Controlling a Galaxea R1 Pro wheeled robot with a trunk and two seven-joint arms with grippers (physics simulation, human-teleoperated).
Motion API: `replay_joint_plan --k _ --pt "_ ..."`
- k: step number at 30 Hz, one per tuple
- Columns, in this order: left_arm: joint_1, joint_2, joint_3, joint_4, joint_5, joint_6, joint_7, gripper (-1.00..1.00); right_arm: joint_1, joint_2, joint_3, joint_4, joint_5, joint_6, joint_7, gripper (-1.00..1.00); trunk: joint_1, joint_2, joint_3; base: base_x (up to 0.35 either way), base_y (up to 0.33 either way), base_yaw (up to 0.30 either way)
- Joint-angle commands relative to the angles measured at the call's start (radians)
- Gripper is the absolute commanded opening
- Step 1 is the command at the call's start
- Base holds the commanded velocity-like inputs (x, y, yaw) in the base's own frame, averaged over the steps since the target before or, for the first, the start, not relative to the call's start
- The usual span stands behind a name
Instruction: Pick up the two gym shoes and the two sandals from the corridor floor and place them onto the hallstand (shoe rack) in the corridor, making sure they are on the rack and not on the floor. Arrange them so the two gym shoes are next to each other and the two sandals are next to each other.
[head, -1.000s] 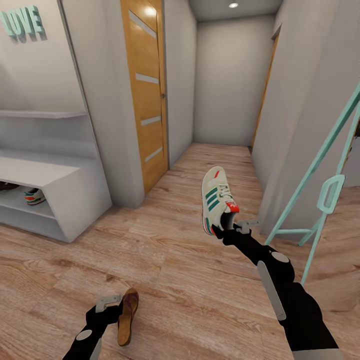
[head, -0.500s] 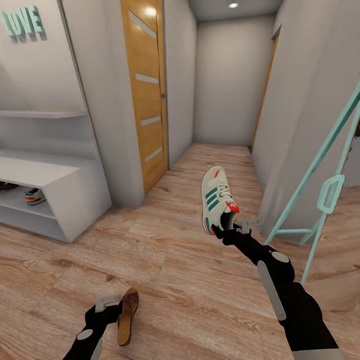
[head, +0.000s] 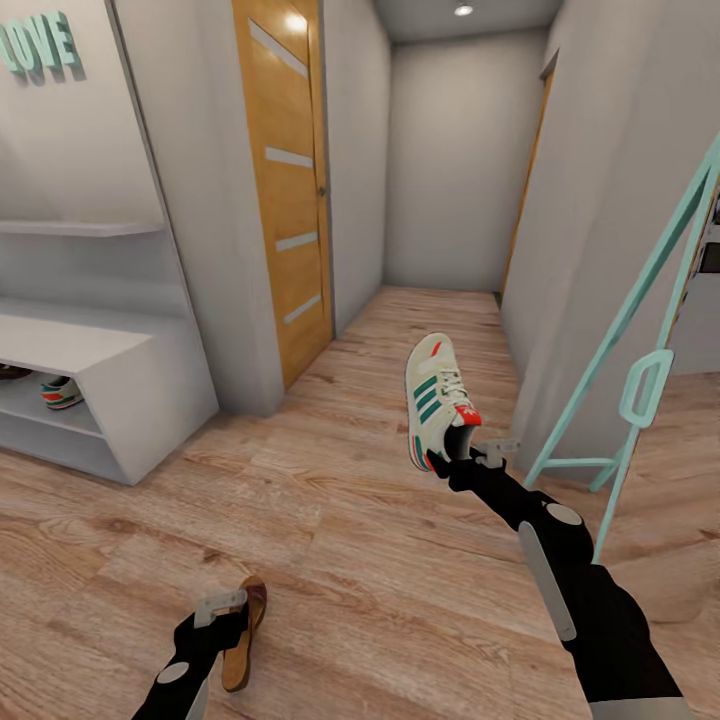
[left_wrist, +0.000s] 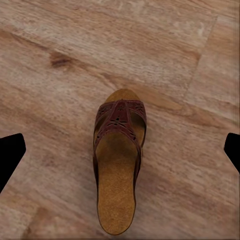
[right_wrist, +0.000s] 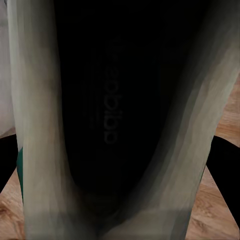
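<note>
While the robot is facing down the corridor floor (head: 330, 520), the hallstand (head: 110, 400) is standing well off to its left, already sheltering one gym shoe (head: 60, 392) in its lower slot, with a dark shape beside it at the picture's edge that I cannot identify. The right gripper (head: 462, 458) is holding a second gym shoe (head: 438, 398) by the heel, lifted clear of the floor; the right wrist view is looking straight into the shoe's dark interior. The left gripper (head: 225, 615) is open just above one sandal (head: 240, 640) on the floor, and in the left wrist view its fingers appear spread wide of it. Done well, the carry probably means turning toward the rack slowly, keeping the load level, and setting the sneaker beside its mate. Counted: two gym shoes, one sandal showing.
</note>
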Motion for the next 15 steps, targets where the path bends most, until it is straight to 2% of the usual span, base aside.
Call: replay_joint_plan --k 1,5,9,15 --pt "0.000 -0.001 0.005 -0.001 -0.010 -0.003 0.000 1.00 0.000 -0.001 0.000 -0.001 -0.007 0.006 -0.001 -1.00 0.000 0.000 -0.001 0.000 -0.006 0.000" --pt "0.001 -0.002 0.005 -0.005 -0.010 -0.003 -0.002 1.00 0.000 -0.005 -0.007 -0.001 -0.008 0.006 -0.001 -1.00 0.000 0.000 -0.001 0.000 -0.003 0.000" --pt "0.001 -0.002 0.005 -0.006 -0.009 -0.003 0.000 1.00 0.000 -0.009 -0.032 -0.001 -0.009 0.006 -0.001 -1.00 0.000 0.000 -0.001 0.000 -0.001 0.000" --pt "0.000 -0.004 0.005 -0.006 -0.009 -0.003 0.000 1.00 0.000 -0.011 -0.040 -0.002 -0.010 0.006 -0.001 -1.00 0.000 0.000 -0.004 0.000 0.000 0.000"
